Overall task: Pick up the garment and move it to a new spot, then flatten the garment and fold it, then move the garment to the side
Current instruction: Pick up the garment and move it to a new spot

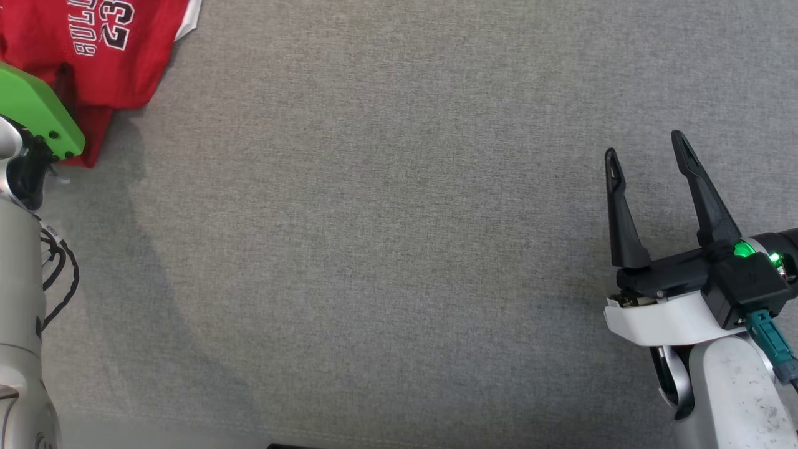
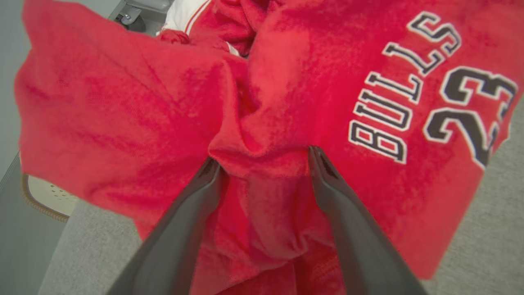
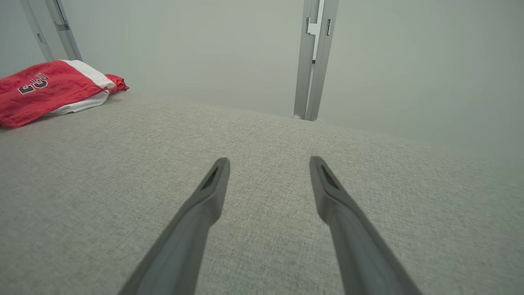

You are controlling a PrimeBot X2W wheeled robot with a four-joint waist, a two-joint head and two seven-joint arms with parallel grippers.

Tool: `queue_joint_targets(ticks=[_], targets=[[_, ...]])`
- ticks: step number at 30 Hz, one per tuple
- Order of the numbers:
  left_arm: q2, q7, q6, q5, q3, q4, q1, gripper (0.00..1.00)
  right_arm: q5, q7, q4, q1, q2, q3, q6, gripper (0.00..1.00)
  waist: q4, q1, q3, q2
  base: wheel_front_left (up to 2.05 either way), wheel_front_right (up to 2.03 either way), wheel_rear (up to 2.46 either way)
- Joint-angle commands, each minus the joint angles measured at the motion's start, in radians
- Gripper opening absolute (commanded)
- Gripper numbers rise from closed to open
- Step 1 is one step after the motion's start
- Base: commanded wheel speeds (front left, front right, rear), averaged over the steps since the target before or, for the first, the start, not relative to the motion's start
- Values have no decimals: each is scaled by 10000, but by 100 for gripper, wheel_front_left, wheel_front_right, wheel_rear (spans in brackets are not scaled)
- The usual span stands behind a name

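Note:
The garment [image 1: 124, 56], a bright red T-shirt printed "BULLS 23", lies bunched at the table's far left corner. Close up in the left wrist view, the garment [image 2: 368, 82] is crumpled, a white sleeve showing at its top. My left gripper [image 2: 262, 159] is open, its fingertips pressed into the cloth on either side of a raised fold. In the head view a green wrist cover [image 1: 37, 112] hides those fingers. My right gripper [image 1: 645, 146] is open and holds nothing at the right, far from the shirt. The right wrist view has that gripper [image 3: 268, 160] above bare cloth and the garment [image 3: 45, 92] at far left.
A grey fabric tabletop [image 1: 399, 249] stretches between the two arms. Metal frame posts [image 3: 313, 61] stand behind the table's far edge against a pale wall. In the left wrist view the table's edge drops off beside the shirt, with a cream, braided-rimmed object below it.

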Motion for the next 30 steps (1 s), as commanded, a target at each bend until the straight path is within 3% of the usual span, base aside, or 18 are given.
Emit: queue_joint_targets(ticks=[1,2,4,17,30], targets=[[88,-39,165,55,-25,108,-186,100,82,-30,-64,-77,-26,12,1,100,-119,-2,96,0,0,0,0],[97,-28,178,108,-75,185,-183,46,109,-30,-61,-91,-26,20,1,100,-111,-2,75,0,0,0,0],[68,-66,160,89,-120,290,-214,0,121,-30,-50,-123,-26,24,1,100,-98,-2,40,0,0,0,0],[501,-1032,137,371,-507,518,-305,0,457,-30,151,-134,-28,-11,1,100,-56,-2,-801,0,0,0,0],[1085,-1927,-127,1131,-1704,-385,-842,0,1368,-30,665,343,-27,-91,1,100,-204,-2,-3038,0,0,0,0]])
